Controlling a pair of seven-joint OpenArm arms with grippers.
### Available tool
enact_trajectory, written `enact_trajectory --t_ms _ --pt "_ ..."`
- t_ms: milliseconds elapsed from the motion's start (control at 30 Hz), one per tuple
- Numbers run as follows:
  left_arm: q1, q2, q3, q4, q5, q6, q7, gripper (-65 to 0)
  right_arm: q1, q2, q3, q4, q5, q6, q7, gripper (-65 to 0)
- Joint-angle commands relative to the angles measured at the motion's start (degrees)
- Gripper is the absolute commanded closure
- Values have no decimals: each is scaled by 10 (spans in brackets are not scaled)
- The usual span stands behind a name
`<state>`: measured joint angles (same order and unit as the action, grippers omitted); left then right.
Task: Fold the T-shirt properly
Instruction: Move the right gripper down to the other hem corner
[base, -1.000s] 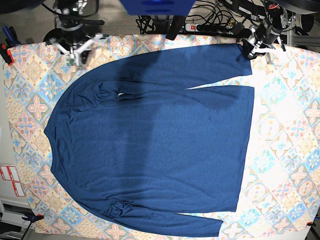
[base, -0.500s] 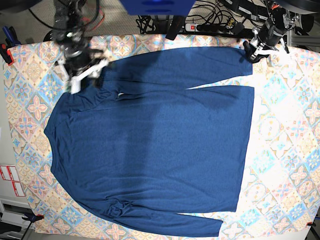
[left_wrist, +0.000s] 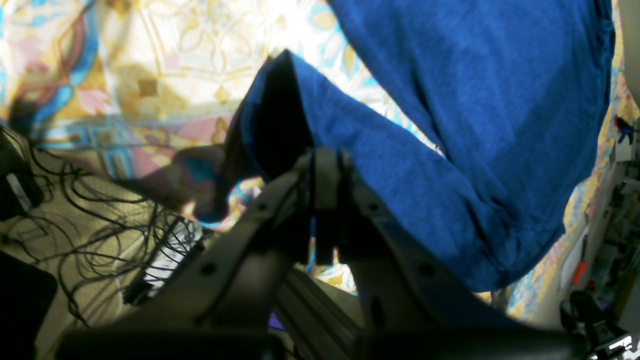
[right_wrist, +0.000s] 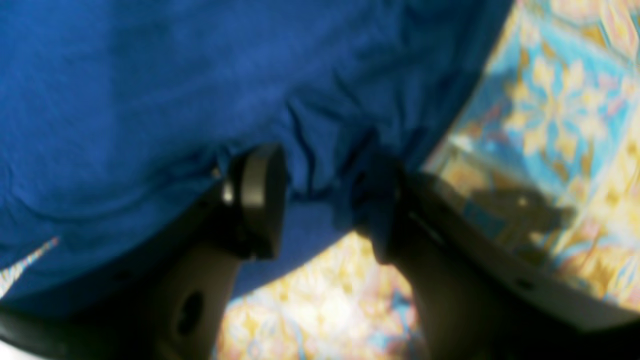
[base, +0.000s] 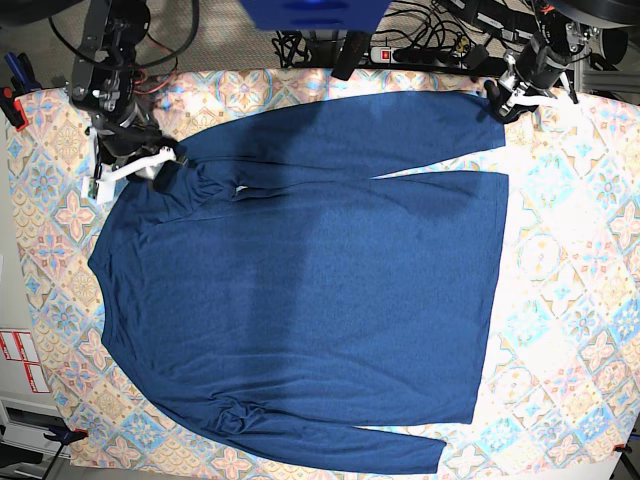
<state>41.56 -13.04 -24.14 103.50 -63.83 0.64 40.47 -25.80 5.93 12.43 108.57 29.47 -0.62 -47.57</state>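
Your work surface is a table covered edge to edge by a pastel tile-patterned tablecloth (base: 570, 300). You have one item lying directly on it: the T-shirt (base: 300, 290), dark navy, long-sleeved, spread flat with its hem toward the base view's right. One sleeve runs along the far edge, the other along the near edge. Bare cloth shows on all sides.

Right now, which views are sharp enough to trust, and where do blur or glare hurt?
Base view: sharp, though glare washes out the tablecloth on the right; the shirt reads clearly. Right wrist view: soft all over, the gripper and cloth smeared. Left wrist view: the gripper is dark and close, the tablecloth washed out by bright light.
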Motion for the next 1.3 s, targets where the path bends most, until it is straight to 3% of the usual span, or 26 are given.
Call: enact_trajectory --t_ms 0,833,1267 --pt "2 -5 -3 13 -4 -6 -5 0 2 5 3 -3 3 3 8 -268" --pt "2 -5 -3 11 -4 -6 -5 0 124 5 21 -206 2 4 10 -268" --pt "1 -5 -3 10 -4 -6 -5 0 123 22 67 -210 3 5 8 -268"
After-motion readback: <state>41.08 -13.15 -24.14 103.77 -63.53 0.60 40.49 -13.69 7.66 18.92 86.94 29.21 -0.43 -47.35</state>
